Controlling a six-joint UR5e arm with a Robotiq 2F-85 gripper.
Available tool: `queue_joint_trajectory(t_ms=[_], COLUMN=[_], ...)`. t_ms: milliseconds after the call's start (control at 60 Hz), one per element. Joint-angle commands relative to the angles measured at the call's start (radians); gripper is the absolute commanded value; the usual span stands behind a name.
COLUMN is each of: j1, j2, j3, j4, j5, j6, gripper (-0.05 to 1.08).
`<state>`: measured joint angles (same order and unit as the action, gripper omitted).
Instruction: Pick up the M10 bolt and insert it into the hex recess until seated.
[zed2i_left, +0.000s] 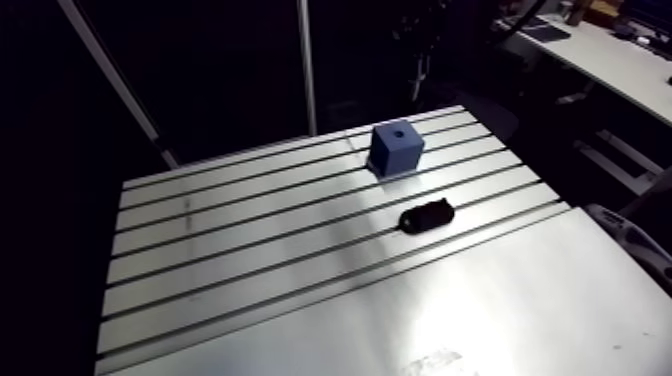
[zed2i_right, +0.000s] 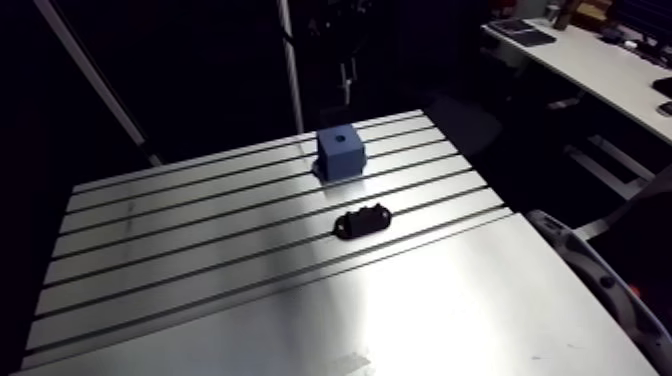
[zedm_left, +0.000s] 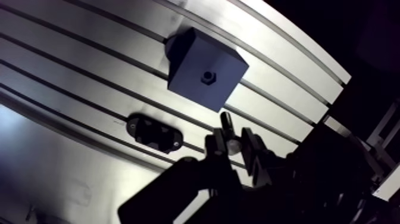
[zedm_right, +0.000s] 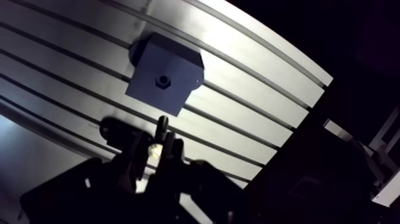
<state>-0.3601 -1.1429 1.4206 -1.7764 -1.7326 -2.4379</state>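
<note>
A blue block (zedm_left: 196, 65) stands on the slotted table (zed2i_left: 250, 250), with a small hex recess (zedm_left: 207, 76) in its top face. In the wrist view my gripper (zedm_left: 234, 146) hangs above the table, short of the block. Its fingers (zedm_left: 215, 146) are shut on a dark bolt (zedm_left: 226, 123), whose shaft sticks out past the fingertips toward the block. The bolt tip is clear of the recess and off to its side. The arm view shows the block (zed2i_left: 397, 147) near the table's far edge but not the gripper.
A flat black oval holder (zed2i_left: 425, 215) lies on the table a little nearer than the block; in the wrist view this holder (zedm_left: 153, 132) is beside my fingers. Long slots run across the table, and its far edge drops off close to the block.
</note>
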Motion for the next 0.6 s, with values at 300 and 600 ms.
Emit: queue_joint_trajectory(t_ms=[300,600], j1=[0.016,0.016], j2=[0.063,0.072], j3=[-0.018,-0.007], j4=[-0.051,-0.054], j5=[0.009,0.006], j6=[0.003,0.01], gripper=[1.04,1.05])
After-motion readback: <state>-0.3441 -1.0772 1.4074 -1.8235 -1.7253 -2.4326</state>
